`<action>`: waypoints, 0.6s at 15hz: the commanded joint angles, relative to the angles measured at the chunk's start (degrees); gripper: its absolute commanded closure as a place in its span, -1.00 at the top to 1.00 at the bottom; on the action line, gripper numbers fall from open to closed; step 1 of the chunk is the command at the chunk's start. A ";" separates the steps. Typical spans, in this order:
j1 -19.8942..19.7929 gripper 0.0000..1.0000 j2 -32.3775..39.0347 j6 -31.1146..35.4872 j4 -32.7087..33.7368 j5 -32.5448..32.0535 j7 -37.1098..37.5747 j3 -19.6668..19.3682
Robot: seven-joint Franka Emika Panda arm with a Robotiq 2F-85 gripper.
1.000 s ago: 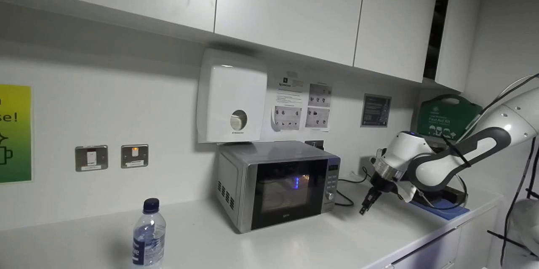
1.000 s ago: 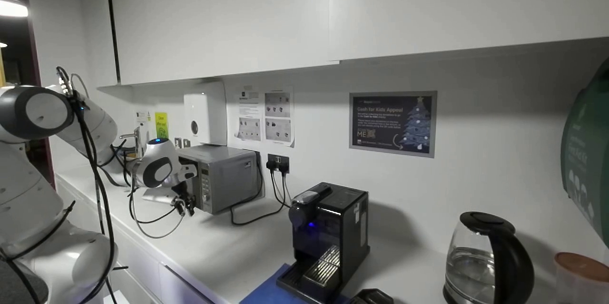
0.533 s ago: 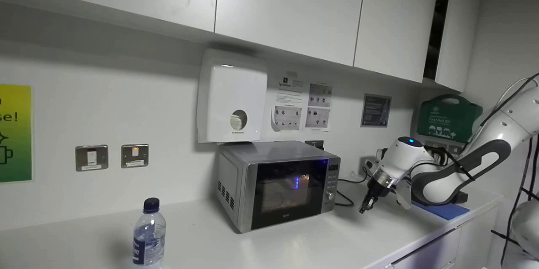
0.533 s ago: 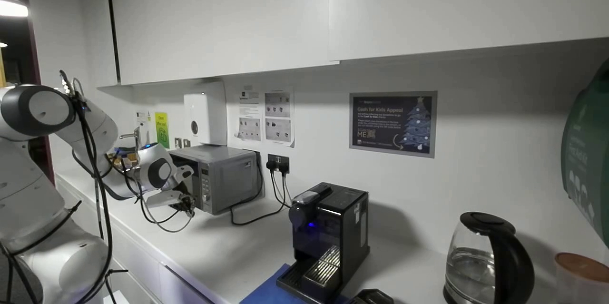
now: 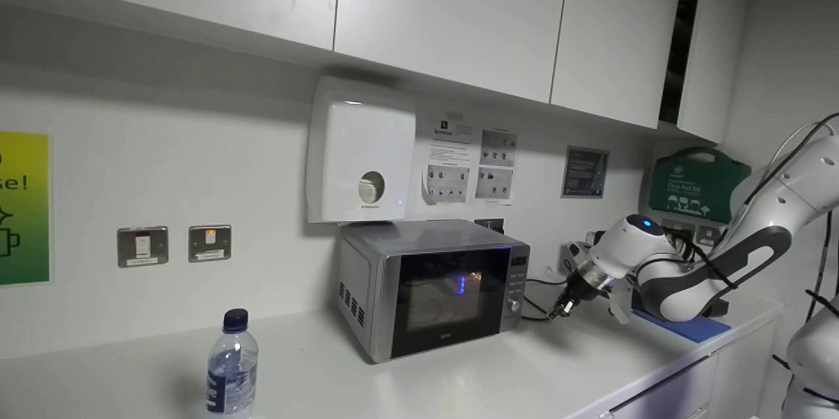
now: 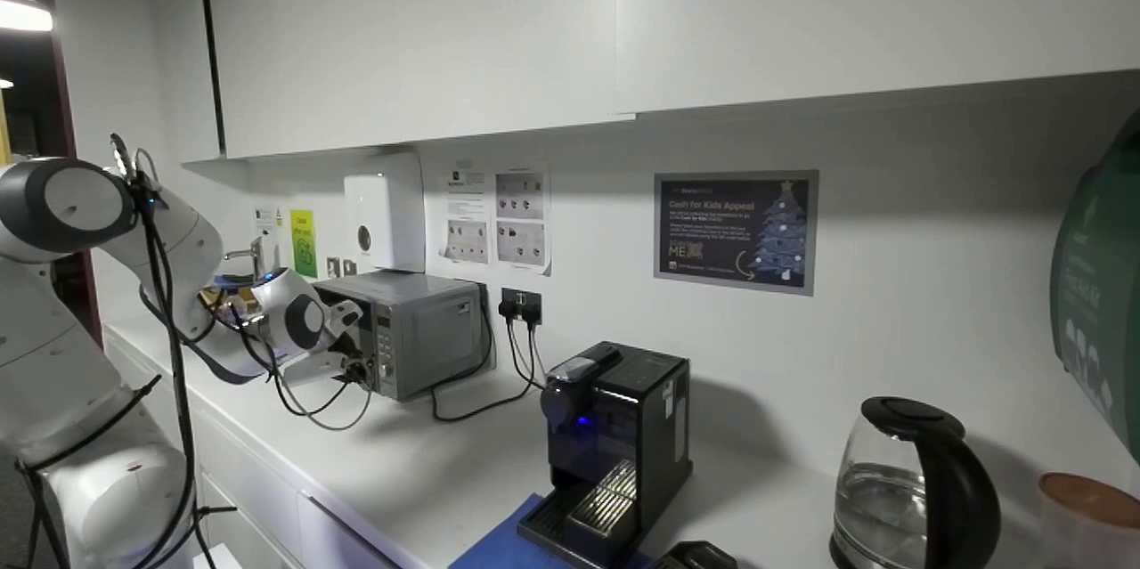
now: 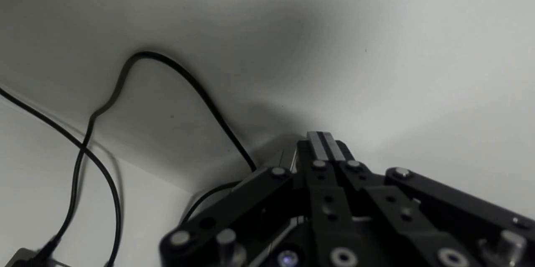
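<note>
We could pass along the counter's [image 5: 472, 386] front edge, before the microwave [image 5: 432, 291]. It walls off one side of our pincer [image 7: 325, 146]; the coffee machine [image 6: 623, 444] stands apart on the other. Toward the back edge, a black cable [image 7: 144, 54] loops in our way under cabinets [image 5: 452, 19].

Matt, metal-looking surfaces are seen on the gripper [image 7: 326, 146]; satin metal is noted on the microwave [image 6: 427, 333], smooth glossy plastic on the dispenser [image 5: 362, 143], clear plastic on the bottle [image 5: 233, 370].
</note>
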 commanded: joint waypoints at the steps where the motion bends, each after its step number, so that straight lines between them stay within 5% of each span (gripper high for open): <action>1: -5.75 -1.00 1.55 3.46 2.11 -2.60 5.29 5.01; 5: -10.63 -1.00 1.83 3.50 3.52 -1.98 10.87 10.97; 8: -10.77 -1.00 3.81 2.56 4.76 -0.12 12.78 12.44; 9: -9.34 -0.48 5.32 2.42 5.17 0.78 11.91 11.39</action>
